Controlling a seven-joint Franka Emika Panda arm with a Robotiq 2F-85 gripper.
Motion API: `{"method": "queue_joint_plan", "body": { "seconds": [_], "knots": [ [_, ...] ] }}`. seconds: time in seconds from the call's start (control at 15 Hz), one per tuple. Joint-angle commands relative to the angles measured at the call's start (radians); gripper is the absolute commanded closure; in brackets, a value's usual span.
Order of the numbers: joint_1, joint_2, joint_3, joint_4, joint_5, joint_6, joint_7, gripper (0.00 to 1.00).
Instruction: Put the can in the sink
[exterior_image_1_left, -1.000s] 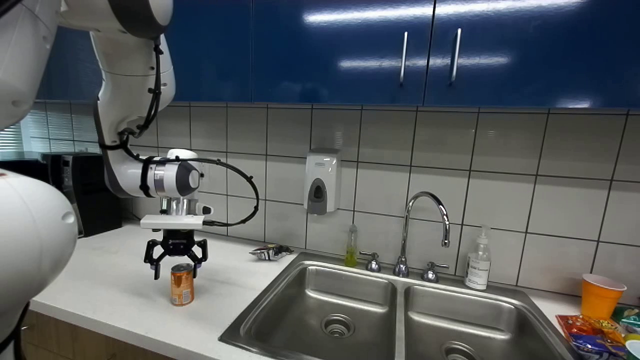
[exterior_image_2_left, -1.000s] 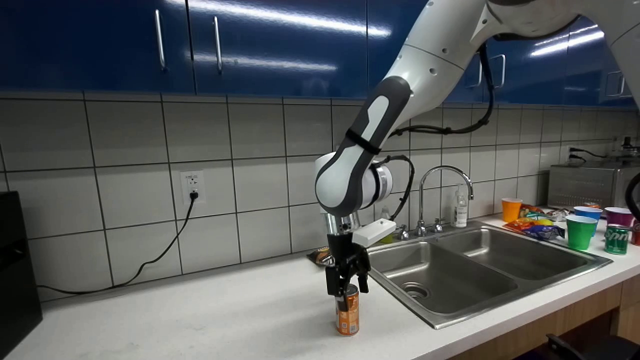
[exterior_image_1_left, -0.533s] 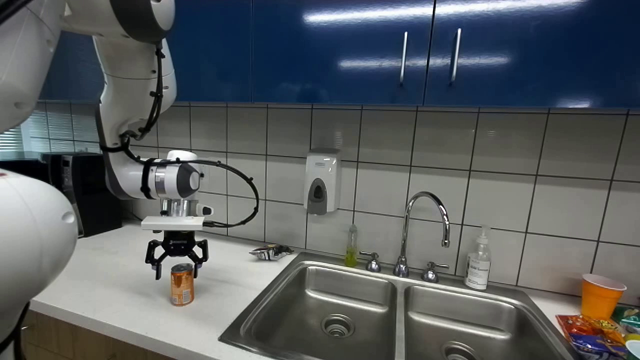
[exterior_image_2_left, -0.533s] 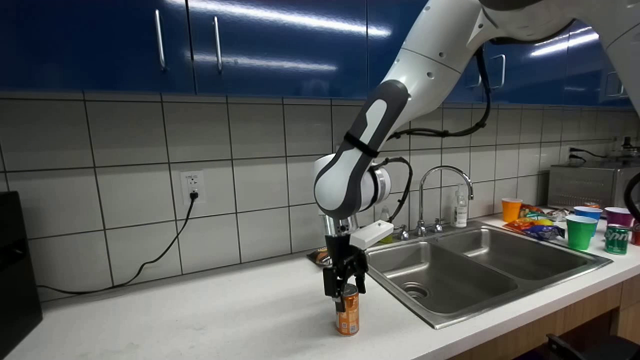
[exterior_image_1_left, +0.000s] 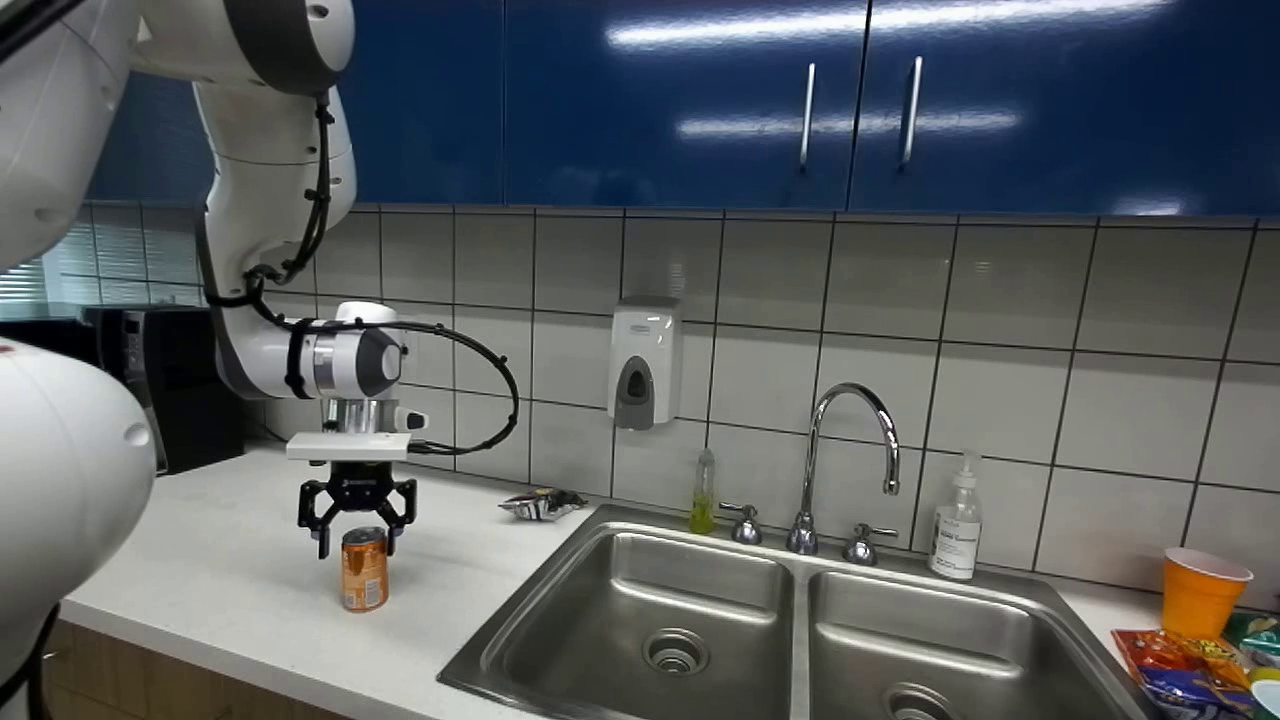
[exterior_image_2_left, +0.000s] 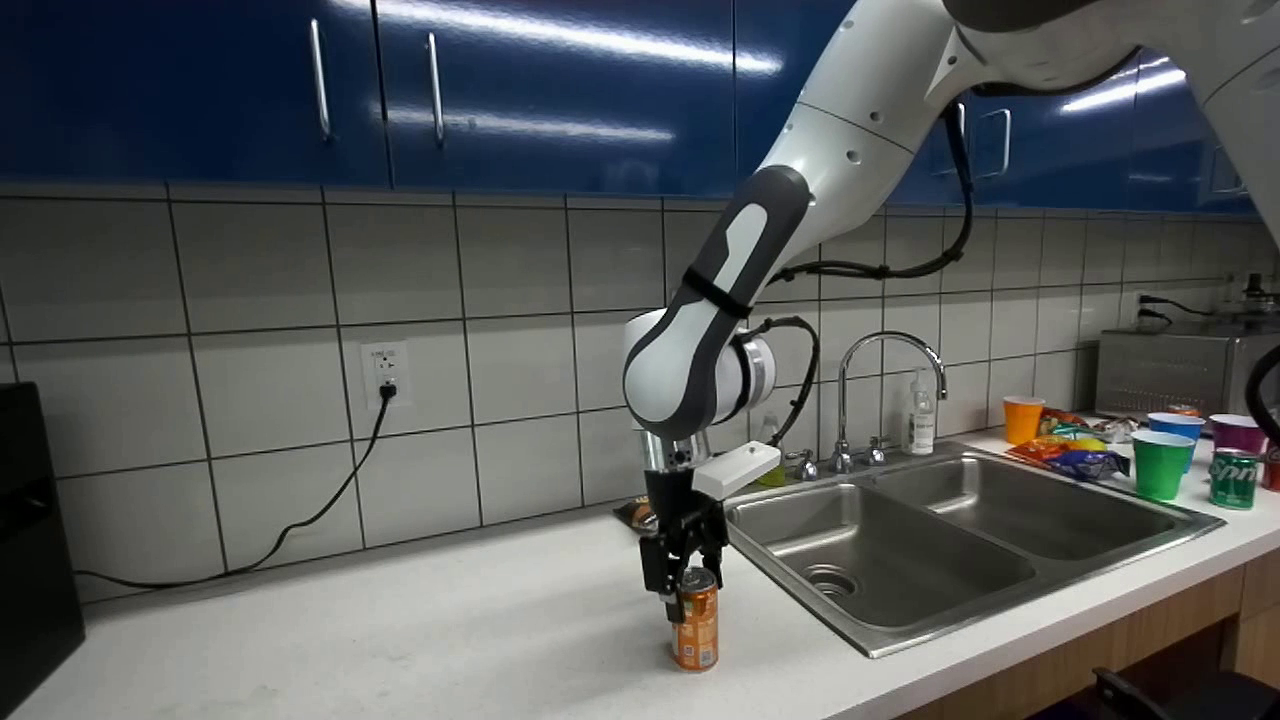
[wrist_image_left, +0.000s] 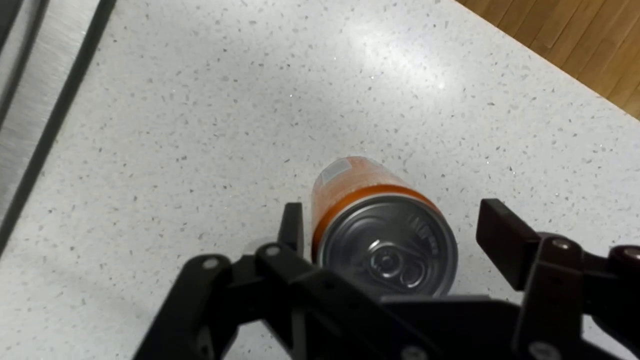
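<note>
White letters starting "Sp" mark the green can (exterior_image_2_left: 1233, 482); print on the pump bottle (exterior_image_1_left: 956, 540) is unreadable

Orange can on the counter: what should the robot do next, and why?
Probably close the jaws gently on the can. In the wrist view they stand open with it between them, a gap on each side, and in both exterior views their tips appear lower than its top. It stands upright on the counter, unheld, so it needs gripping before lifting.
</note>
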Motion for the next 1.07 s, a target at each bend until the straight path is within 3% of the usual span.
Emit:
{"method": "queue_joint_plan", "body": {
  "seconds": [0.0,0.2,1.0],
  "knots": [
    [0.011,0.015,-0.003,0.023,-0.021,0.008,0.04,0.42],
    [0.012,0.02,-0.005,0.033,-0.021,0.009,0.042,0.62],
    [-0.001,-0.022,-0.009,0.014,-0.003,-0.013,0.06,0.62]
  ]
}}
